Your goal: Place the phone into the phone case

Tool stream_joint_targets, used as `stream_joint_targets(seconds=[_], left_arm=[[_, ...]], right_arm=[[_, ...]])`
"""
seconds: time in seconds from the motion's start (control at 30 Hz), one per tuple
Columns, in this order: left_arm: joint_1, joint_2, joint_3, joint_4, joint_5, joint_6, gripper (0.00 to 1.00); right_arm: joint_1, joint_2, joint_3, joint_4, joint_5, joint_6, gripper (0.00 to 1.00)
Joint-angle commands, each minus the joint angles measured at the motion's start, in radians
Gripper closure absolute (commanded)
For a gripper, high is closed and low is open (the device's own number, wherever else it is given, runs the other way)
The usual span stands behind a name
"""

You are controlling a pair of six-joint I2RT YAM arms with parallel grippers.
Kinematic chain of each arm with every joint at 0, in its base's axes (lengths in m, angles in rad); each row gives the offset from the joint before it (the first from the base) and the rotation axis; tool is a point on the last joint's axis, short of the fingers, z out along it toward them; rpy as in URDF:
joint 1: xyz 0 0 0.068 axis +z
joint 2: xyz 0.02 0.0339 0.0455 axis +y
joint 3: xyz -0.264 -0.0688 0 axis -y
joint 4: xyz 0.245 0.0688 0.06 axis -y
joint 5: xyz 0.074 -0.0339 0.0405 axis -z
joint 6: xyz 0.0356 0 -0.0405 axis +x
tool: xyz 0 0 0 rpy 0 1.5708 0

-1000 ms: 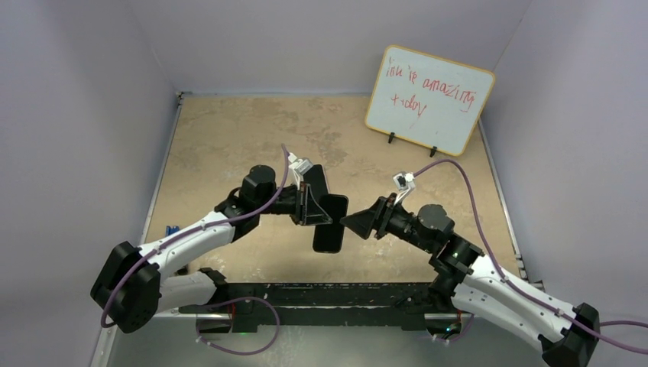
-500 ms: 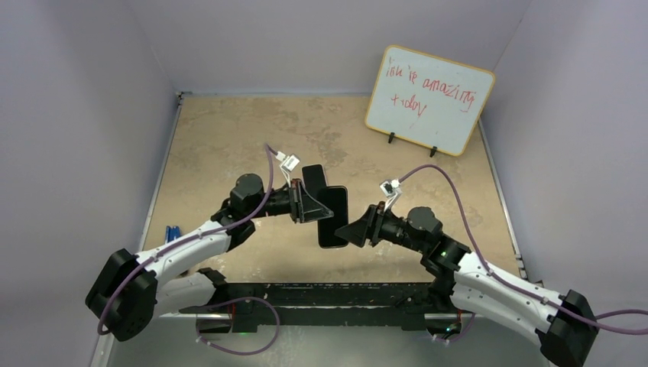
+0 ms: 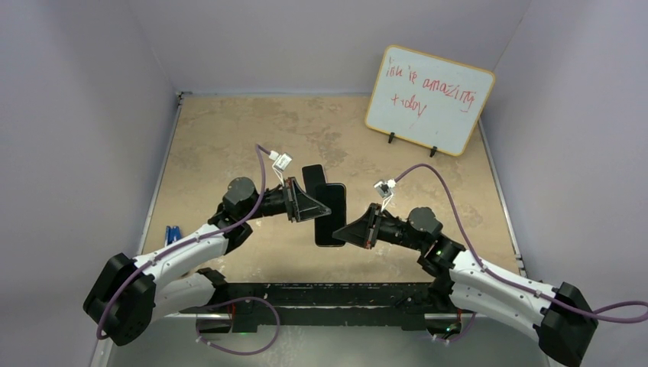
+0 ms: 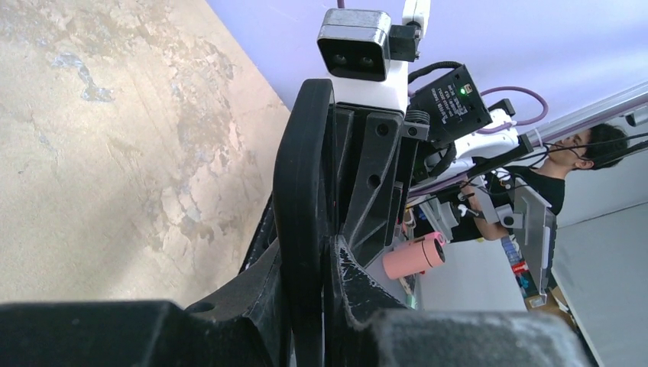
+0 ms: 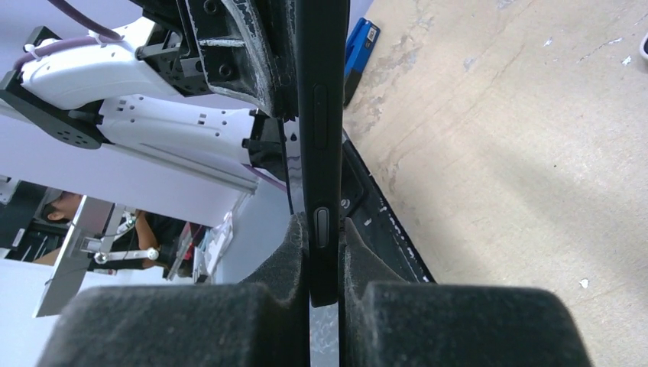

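The black phone is held flat above the middle of the table. Another black phone-like thing lies on the table below it and shows past its far left side. My left gripper comes in from the left and is shut on the phone case, whose rounded rim runs up between its fingers. From the right, my right gripper is shut on the phone; the foam pads press its thin edge beside a side button. How deep the phone sits in the case is hidden.
A whiteboard with red writing stands at the back right. A small blue object lies by the left wall near the left arm. Purple walls enclose the tan table, and a black rail runs along the near edge.
My right gripper moved left to the phone and shut on its edge. The left arm rose slightly, carrying the case and phone with it.
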Motion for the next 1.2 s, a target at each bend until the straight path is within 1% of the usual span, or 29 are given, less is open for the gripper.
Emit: stream_joint_targets(seconds=[0.0,0.03,0.13,0.2,0.27,0.33,0.47,0.5,0.57,0.63,0.67,0.7,0.73,0.83,0.9,0.93,0.97,1.03,1.17], left_arm=[[-0.011,-0.012,0.034,0.010,-0.025,0.048,1.00],[-0.011,-0.010,0.043,-0.010,-0.018,0.059,0.96],[-0.011,-0.011,0.049,-0.046,-0.011,0.069,0.75],[-0.011,-0.012,0.043,-0.061,-0.010,0.076,0.64],[-0.010,-0.011,0.030,-0.063,-0.014,0.074,0.58],[-0.011,-0.003,0.001,-0.036,-0.015,0.053,0.55],[-0.012,0.022,-0.053,0.074,-0.002,-0.012,0.54],[-0.011,0.029,-0.058,0.080,-0.001,-0.015,0.57],[-0.011,0.042,-0.065,0.081,-0.001,-0.016,0.67],[-0.011,0.047,-0.056,0.033,-0.012,0.007,0.83],[-0.012,0.047,-0.055,0.008,-0.020,0.024,0.87],[-0.012,0.045,-0.054,-0.002,-0.025,0.031,0.86],[-0.011,0.040,-0.051,-0.016,-0.030,0.041,0.82],[-0.011,0.029,0.000,-0.137,-0.049,0.118,0.59],[-0.012,0.018,0.053,-0.268,-0.080,0.195,0.33],[-0.012,0.009,0.081,-0.330,-0.099,0.238,0.25],[-0.011,0.001,0.108,-0.397,-0.121,0.276,0.21],[-0.011,-0.019,0.164,-0.518,-0.169,0.356,0.17],[-0.012,-0.041,0.284,-0.779,-0.298,0.514,0.12]], right_arm=[[0.001,0.003,0.004,0.044,0.047,0.022,1.00],[0.002,0.002,0.005,0.042,0.056,0.021,1.00],[0.001,-0.005,-0.001,0.038,0.099,0.025,1.00],[0.001,-0.004,0.003,0.045,0.120,0.032,1.00],[0.001,0.002,0.033,0.006,0.135,0.011,1.00],[0.001,0.010,0.054,-0.020,0.151,0.001,1.00],[0.002,0.032,0.079,-0.025,0.179,-0.003,1.00],[0.002,0.038,0.079,-0.026,0.191,-0.002,1.00],[-0.001,0.046,0.081,-0.029,0.208,0.003,1.00],[0.000,0.055,0.086,-0.033,0.209,0.005,1.00],[-0.001,0.058,0.089,-0.038,0.209,0.004,1.00],[-0.001,0.061,0.091,-0.043,0.210,0.004,1.00],[-0.001,0.062,0.091,-0.049,0.214,0.003,1.00],[-0.008,0.056,0.088,-0.071,0.233,-0.002,1.00],[-0.020,0.050,0.094,-0.109,0.244,-0.018,1.00],[-0.032,0.048,0.100,-0.132,0.250,-0.030,1.00],[-0.039,0.048,0.109,-0.159,0.258,-0.046,1.00],[-0.058,0.048,0.133,-0.225,0.281,-0.079,1.00],[-0.100,0.071,0.187,-0.355,0.332,-0.144,1.00]])
